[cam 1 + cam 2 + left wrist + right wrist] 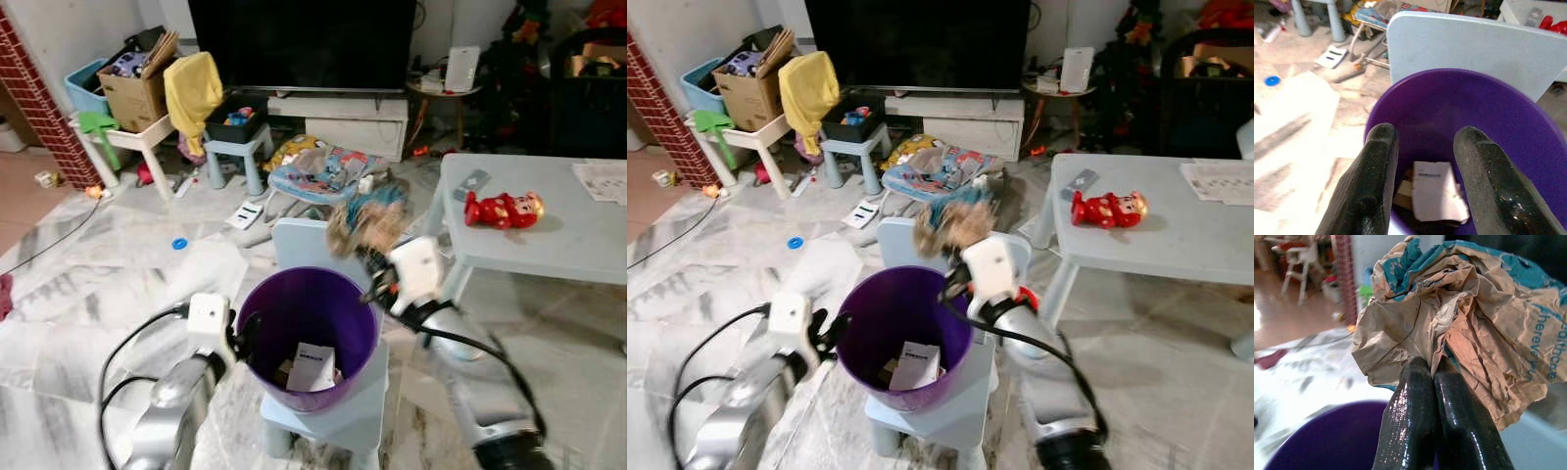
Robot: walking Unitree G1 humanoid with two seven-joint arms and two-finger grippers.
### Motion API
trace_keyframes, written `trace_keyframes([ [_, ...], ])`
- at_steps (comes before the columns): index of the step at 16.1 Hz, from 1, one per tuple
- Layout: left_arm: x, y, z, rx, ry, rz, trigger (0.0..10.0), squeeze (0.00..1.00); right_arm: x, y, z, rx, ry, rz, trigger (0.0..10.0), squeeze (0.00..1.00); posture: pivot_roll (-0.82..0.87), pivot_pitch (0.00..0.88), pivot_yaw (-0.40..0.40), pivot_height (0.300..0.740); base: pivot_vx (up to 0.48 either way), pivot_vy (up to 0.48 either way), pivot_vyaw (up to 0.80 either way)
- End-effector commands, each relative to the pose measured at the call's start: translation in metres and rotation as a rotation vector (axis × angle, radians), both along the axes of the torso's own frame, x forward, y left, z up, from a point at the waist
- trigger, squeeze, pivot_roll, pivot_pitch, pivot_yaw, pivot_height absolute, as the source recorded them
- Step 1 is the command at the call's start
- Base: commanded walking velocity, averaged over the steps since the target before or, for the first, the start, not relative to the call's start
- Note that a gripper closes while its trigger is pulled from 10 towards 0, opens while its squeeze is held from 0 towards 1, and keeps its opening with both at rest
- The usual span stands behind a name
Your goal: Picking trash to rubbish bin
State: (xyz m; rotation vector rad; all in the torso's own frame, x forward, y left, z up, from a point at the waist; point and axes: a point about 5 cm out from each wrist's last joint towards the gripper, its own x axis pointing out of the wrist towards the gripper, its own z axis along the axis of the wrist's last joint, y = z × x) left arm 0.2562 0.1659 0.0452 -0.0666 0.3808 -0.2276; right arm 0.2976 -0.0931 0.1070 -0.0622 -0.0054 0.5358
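Spread wide at the purple bin's left rim, my left claw idles over paper scraps already inside, while my right claw pinches crumpled brown paper above the far-right rim, unreleased.

Purple bin on pale-blue stool

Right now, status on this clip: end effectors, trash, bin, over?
Right end effector shut on crumpled paper bag, above purple bin's far rim. Left end effector open at near rim. Paper scraps already inside. Nothing blocking the drop.
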Motion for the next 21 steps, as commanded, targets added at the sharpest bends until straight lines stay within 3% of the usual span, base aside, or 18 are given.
trace_keyframes([
  [1, -0.005, 0.006, 0.006, 0.066, -0.047, -0.014, 10.0, 1.0, 0.002, 0.009, -0.009, -0.031, 0.024, 0.051, 10.0, 0.0, 0.04, 0.017, 0.024, 0.74, 0.0, 0.0, 0.0],
  [2, -0.02, 0.018, 0.012, 0.13, -0.1, -0.029, 10.0, 1.0, 0.005, 0.018, -0.027, -0.047, 0.103, 0.106, 10.0, 0.0, 0.06, 0.017, 0.019, 0.74, 0.0, 0.0, 0.0],
  [3, -0.025, 0.019, 0.015, 0.163, -0.122, -0.049, 10.0, 0.84, 0.004, 0.021, -0.036, -0.069, 0.142, 0.139, 10.0, 0.0, 0.06, 0.016, 0.017, 0.74, 0.0, 0.0, 0.0],
  [4, -0.03, 0.017, 0.019, 0.17, -0.13, -0.07, 10.0, 0.0, 0.002, 0.025, -0.046, -0.092, 0.182, 0.189, 10.0, 0.0, 0.07, 0.017, 0.013, 0.74, 0.0, 0.0, 0.0],
  [5, -0.032, 0.015, 0.022, 0.183, -0.135, -0.092, 10.0, 0.0, -0.003, 0.029, -0.058, -0.105, 0.242, 0.252, 10.0, 0.0, 0.07, 0.015, 0.011, 0.74, 0.0, 0.0, 0.0],
  [8, -0.029, 0.01, 0.022, 0.153, -0.109, -0.095, 10.0, 0.0, -0.008, 0.032, -0.077, -0.178, 0.288, 0.297, 10.0, 0.0, 0.07, 0.008, 0.014, 0.74, 0.0, 0.0, 0.0],
  [9, -0.03, 0.008, 0.02, 0.108, -0.057, -0.112, 10.0, 0.0, -0.008, 0.032, -0.079, -0.177, 0.287, 0.277, 10.0, 1.0, 0.07, 0.009, 0.016, 0.74, 0.0, 0.0, 0.0],
  [13, -0.038, 0.006, 0.014, 0.016, 0.033, -0.173, 10.0, 0.0, -0.006, 0.036, -0.078, -0.188, 0.244, 0.244, 10.0, 1.0, 0.08, 0.009, 0.021, 0.74, 0.0, 0.0, 0.0],
  [16, -0.036, 0.003, 0.015, 0.021, 0.055, -0.197, 10.0, 0.0, -0.004, 0.041, -0.078, -0.189, 0.218, 0.249, 10.0, 1.0, 0.07, 0.008, 0.021, 0.74, 0.0, 0.0, 0.0],
  [18, -0.032, 0.003, 0.017, 0.049, 0.038, -0.209, 10.0, 0.0, 0.0, 0.041, -0.072, -0.204, 0.172, 0.234, 10.0, 1.0, 0.07, 0.008, 0.021, 0.74, 0.0, 0.0, 0.0],
  [19, -0.015, 0.007, 0.031, 0.145, -0.096, -0.15, 10.0, 0.0, 0.011, 0.034, -0.056, -0.17, 0.081, 0.164, 10.0, 1.0, 0.06, 0.007, 0.022, 0.74, 0.0, 0.0, 0.0],
  [20, -0.003, 0.011, 0.042, 0.223, -0.197, -0.11, 10.0, 0.0, 0.018, 0.028, -0.043, -0.136, 0.019, 0.121, 10.0, 0.71, 0.06, 0.007, 0.024, 0.74, 0.0, 0.0, 0.0],
  [21, 0.004, 0.014, 0.05, 0.27, -0.255, -0.078, 10.0, 0.0, 0.023, 0.023, -0.033, -0.11, -0.024, 0.094, 10.0, 0.0, 0.05, 0.006, 0.026, 0.74, 0.0, 0.0, 0.0],
])
